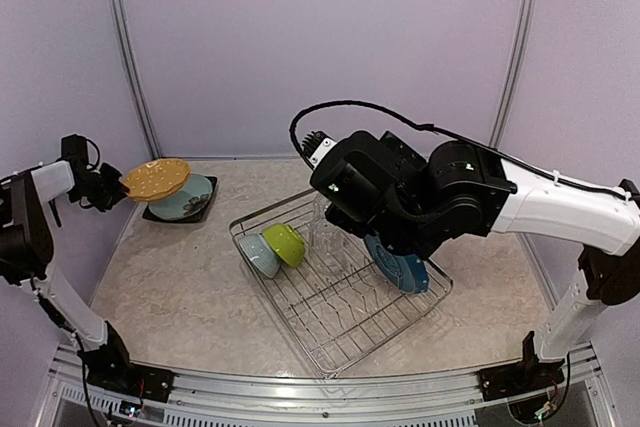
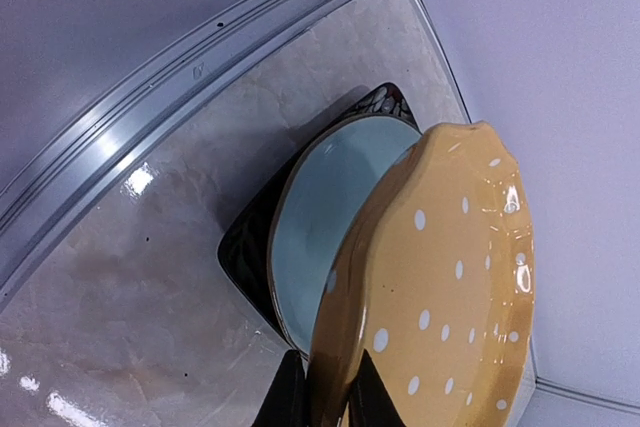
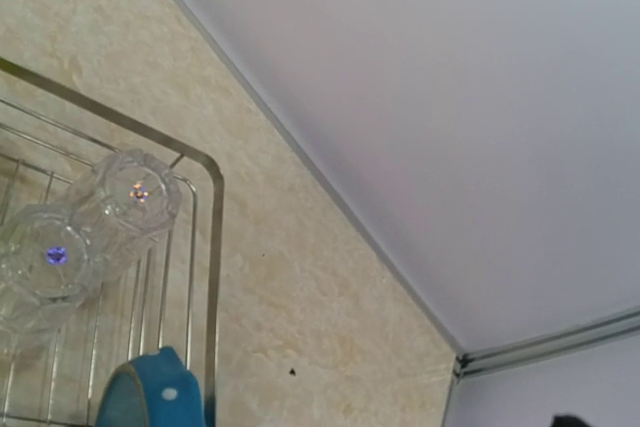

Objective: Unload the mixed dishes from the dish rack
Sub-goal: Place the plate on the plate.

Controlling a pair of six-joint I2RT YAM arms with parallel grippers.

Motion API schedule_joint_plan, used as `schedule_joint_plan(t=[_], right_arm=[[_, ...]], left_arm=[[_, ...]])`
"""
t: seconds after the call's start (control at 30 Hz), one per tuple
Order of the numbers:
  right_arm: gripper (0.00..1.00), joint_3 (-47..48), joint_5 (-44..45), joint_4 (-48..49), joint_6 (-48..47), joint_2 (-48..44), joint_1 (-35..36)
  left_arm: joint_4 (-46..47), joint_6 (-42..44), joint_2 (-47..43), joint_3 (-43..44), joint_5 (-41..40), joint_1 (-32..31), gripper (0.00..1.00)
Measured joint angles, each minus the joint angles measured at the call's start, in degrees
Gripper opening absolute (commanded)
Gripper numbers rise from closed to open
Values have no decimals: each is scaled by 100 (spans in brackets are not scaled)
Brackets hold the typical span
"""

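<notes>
My left gripper (image 2: pixel 329 372) is shut on the rim of the orange-dotted plate (image 2: pixel 450 277), which it holds tilted over the pale teal plate (image 2: pixel 325 227). That teal plate lies on the black square plate (image 2: pixel 245 247) at the back left. In the top view the left gripper (image 1: pixel 112 190) is at the table's left edge. The dish rack (image 1: pixel 330 332) holds a lime bowl (image 1: pixel 285 244), a pale-blue bowl (image 1: pixel 260 255), the blue-dotted plate (image 1: pixel 400 267) and two clear glasses (image 3: pixel 135 192). My right arm (image 1: pixel 420 197) hangs over the rack by the blue-dotted plate (image 3: pixel 150 392). Its fingers do not show, and nothing lies between them.
The rack's rim (image 3: pixel 212 277) runs close to the right wrist camera. Metal frame posts (image 1: pixel 125 47) and lilac walls close in the back and sides. Bare marble tabletop (image 1: pixel 180 287) lies left of the rack.
</notes>
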Motion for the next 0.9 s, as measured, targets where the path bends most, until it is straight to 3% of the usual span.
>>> schedule_joint_plan(t=[0.73, 0.9], right_arm=[[98, 356, -625, -872, 1268, -341, -452], [98, 358, -730, -1001, 1480, -431, -496]], left_arm=[[656, 345, 1412, 323, -697, -656, 0], [758, 404, 1530, 424, -769, -723, 12]])
